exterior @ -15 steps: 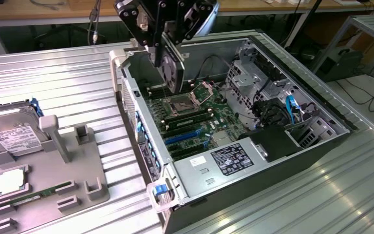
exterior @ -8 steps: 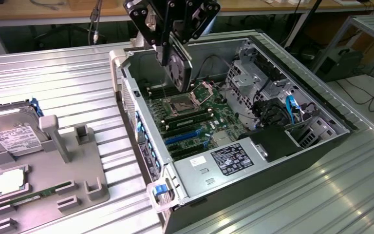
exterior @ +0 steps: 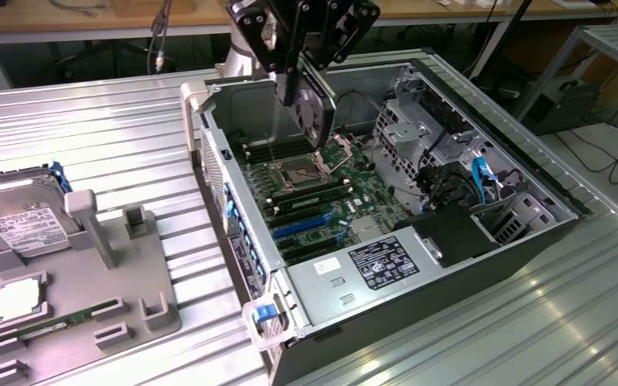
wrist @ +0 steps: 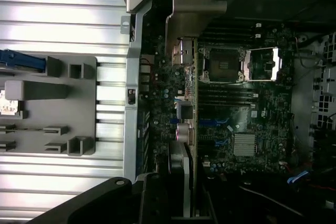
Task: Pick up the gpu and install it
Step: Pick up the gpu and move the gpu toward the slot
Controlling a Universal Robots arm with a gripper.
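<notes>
Your gripper (exterior: pixel 303 76) is pinched partway shut on the gpu (exterior: pixel 315 117). The gpu hangs on its edge just under it, over the open case (exterior: pixel 215 161). You are at the install step. I think its edge must line up with a slot (exterior: pixel 306 227) first.

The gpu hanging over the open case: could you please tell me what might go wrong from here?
1. The gpu hangs upright from the gripper by its top edge; a slip might drop it onto the open CPU socket below.
2. Its metal bracket sits near the case wall and could catch there on the way down.
</notes>
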